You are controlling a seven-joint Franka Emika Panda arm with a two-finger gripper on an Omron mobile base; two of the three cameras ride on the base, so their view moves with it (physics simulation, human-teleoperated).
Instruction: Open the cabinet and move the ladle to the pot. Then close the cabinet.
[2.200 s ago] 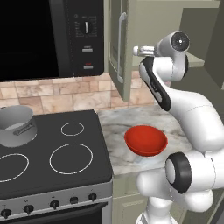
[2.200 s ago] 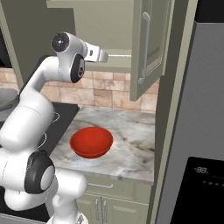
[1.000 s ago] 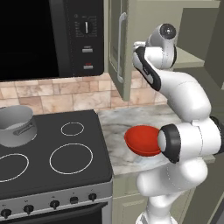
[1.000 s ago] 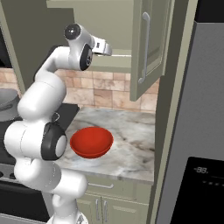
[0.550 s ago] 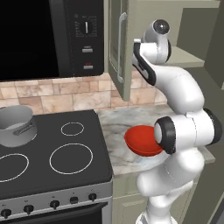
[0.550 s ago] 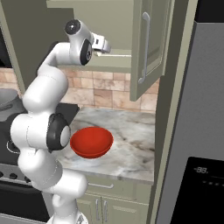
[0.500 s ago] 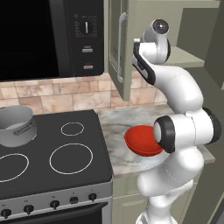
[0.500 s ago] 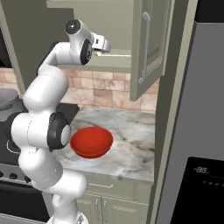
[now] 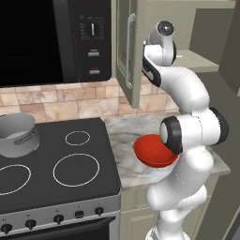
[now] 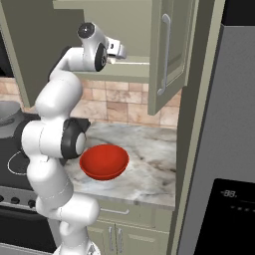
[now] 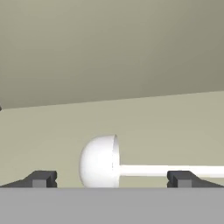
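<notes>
The cabinet (image 10: 169, 55) hangs with both doors swung open; its left door (image 9: 129, 47) shows beside my arm in the left base view. In the hand view a white ladle (image 11: 99, 161) lies on the cabinet shelf, bowl to the left and handle running right. My gripper (image 11: 111, 179) is open, with one fingertip on each side of the ladle and not touching it. From the right base view the gripper (image 10: 123, 52) reaches in over the shelf. The grey pot (image 9: 18, 133) sits on the stove's back left burner.
A red bowl (image 9: 154, 150) rests on the marble counter (image 9: 126, 131) beside the black stove (image 9: 56, 164). A black microwave (image 9: 47, 42) hangs left of the cabinet. A tall grey fridge (image 10: 224, 149) stands at the right, close to the open right door.
The arm has lifted and pushed the hand further into the cabinet, level with the shelf. The jaws stayed open. The bowl and the pot have not moved.
</notes>
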